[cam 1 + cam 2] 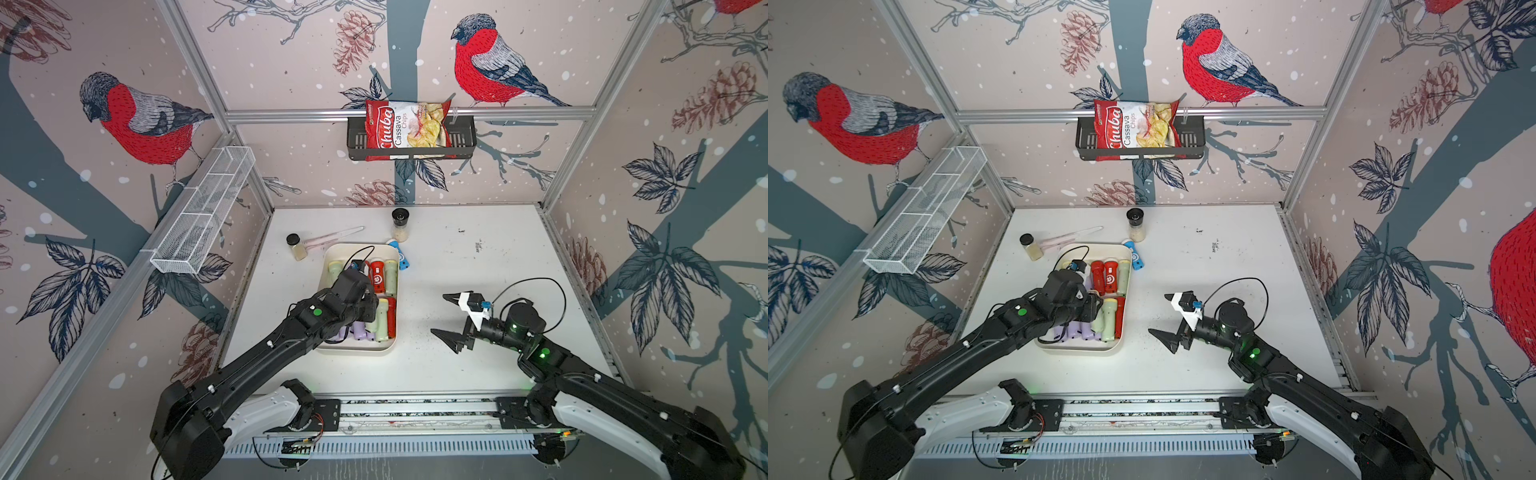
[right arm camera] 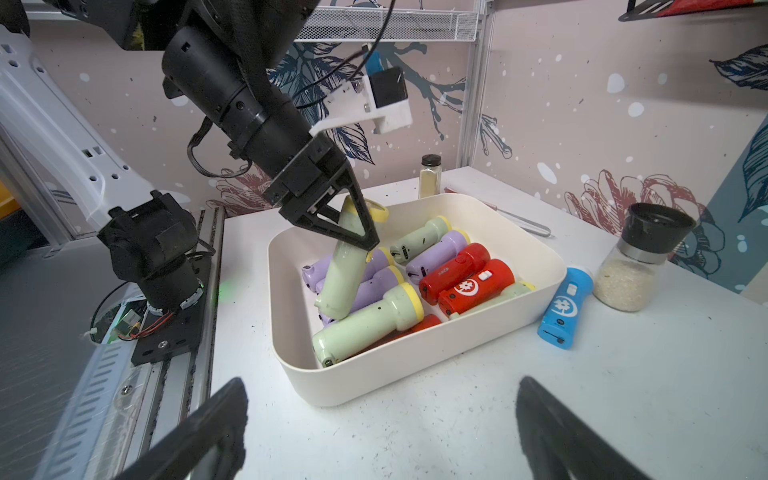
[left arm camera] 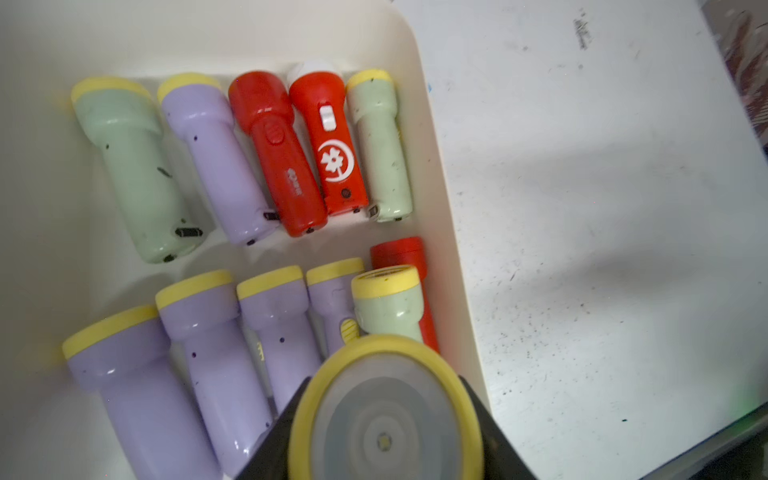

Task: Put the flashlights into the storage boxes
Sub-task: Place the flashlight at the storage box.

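A cream-white tray (image 2: 395, 374) sits on the white table (image 1: 498, 257), left of centre. In it we count 11 flashlights (image 3: 266, 153) lying in 2 rows: 5 lilac, 3 pale green and 3 red. One red flashlight (image 3: 332, 145) carries a white flower-in-crescent emblem; raised lettering on its red neighbour is too small for us to read.

The left gripper (image 2: 357, 232) is clamped on a 12th, a pale green flashlight (image 2: 340, 274) with a yellow head, tilted head-up over the tray's near half. 1 blue flashlight (image 2: 565, 307), bearing the same emblem, lies on the table just beside the tray's far right corner.

The right gripper (image 1: 440, 314) hangs right of the tray, jaws wide apart and holding nothing.

On the far wall a black basket (image 1: 461, 141) holds 1 bag (image 1: 405, 129) reading "Chuba Cassava Chips". 2 black-capped jars (image 1: 400, 224) of pale contents stand beyond the tray. A white wire-mesh rack (image 1: 203, 212) hangs on the left wall.
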